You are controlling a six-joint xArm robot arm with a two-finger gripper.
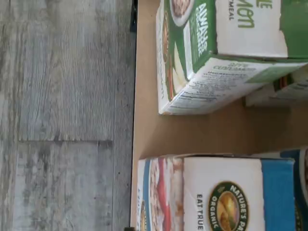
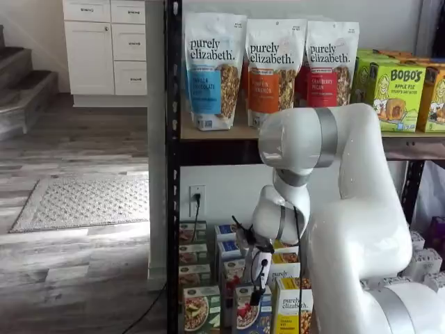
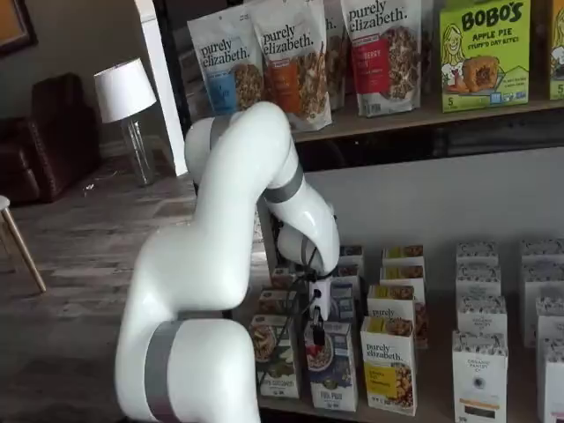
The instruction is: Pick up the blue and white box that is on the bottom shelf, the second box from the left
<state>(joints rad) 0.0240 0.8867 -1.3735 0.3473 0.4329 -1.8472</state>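
1. The white arm (image 2: 348, 209) reached down in front of the rack, and its gripper (image 2: 259, 282) hung over the front row of boxes on the bottom shelf (image 3: 423, 407); it showed in both shelf views.
2. The black fingers were small and seen against the boxes, so no gap could be made out by eye; the jaws stood as wide as they go, and nothing was held between them.
3. The blue and white box (image 2: 252, 311) stood upright at the front of the bottom shelf, directly under the gripper and not touched by it.
4. On one side of it stood a green box (image 2: 201, 308), on the other a yellow box (image 2: 295, 306), all three in one row and close together.
5. In the wrist view the blue and white box (image 1: 216, 195) lay turned on its side in the picture, with the green box (image 1: 216, 53) apart from it and bare tan board between them.
6. Beyond the shelf edge there, grey wooden floor (image 1: 62, 115) showed.
7. The shelf above held bags of granola (image 2: 212, 69).
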